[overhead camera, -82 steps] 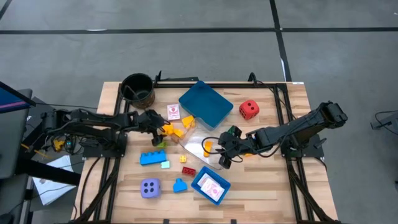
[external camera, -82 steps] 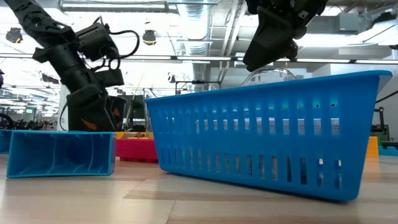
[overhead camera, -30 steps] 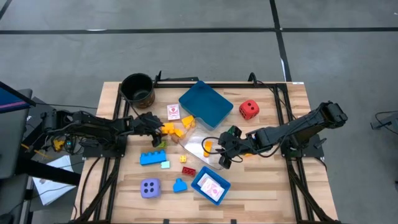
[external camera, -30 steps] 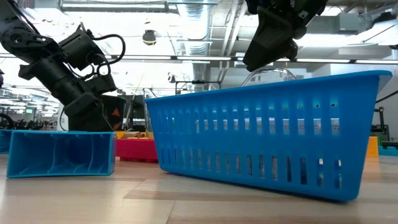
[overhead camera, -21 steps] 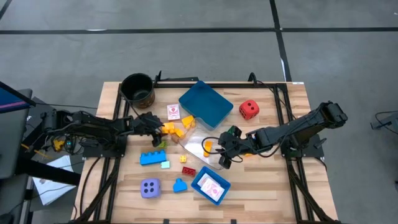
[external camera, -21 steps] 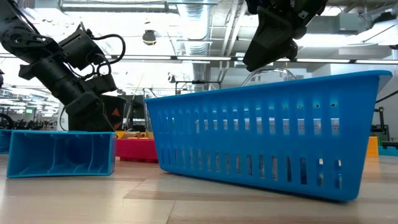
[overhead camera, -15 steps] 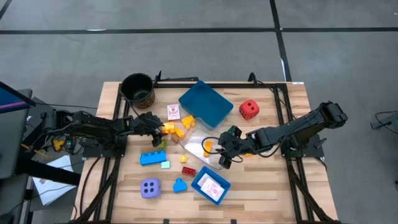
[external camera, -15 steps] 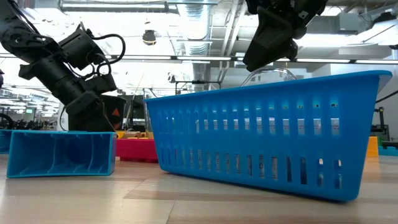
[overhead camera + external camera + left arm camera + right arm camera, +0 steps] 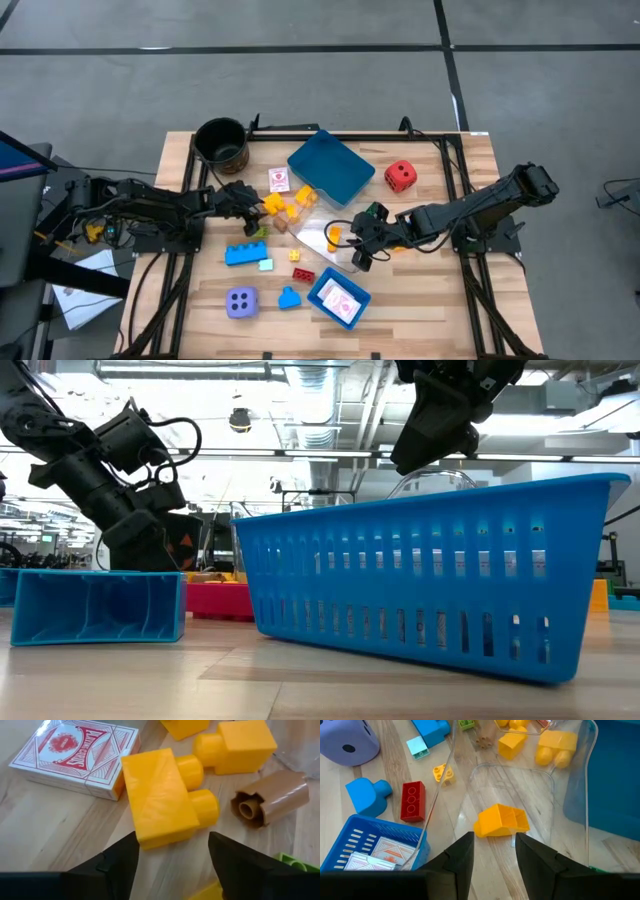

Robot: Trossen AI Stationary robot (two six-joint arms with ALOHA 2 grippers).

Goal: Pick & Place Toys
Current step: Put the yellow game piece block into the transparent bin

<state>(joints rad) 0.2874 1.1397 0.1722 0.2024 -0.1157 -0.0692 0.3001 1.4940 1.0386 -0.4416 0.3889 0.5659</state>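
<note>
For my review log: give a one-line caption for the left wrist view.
Left hand open over a yellow two-stud brick, playing-card pack and brown brick lying nearby on the wooden table.

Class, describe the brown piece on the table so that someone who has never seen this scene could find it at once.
Start at the large blue tray near the table's far edge and look just off its near-left corner, where yellow bricks cluster. The brown piece lies on its side among them, beside a yellow brick with two studs. It is the only brown one, and its open end shows a small tube inside.
</note>
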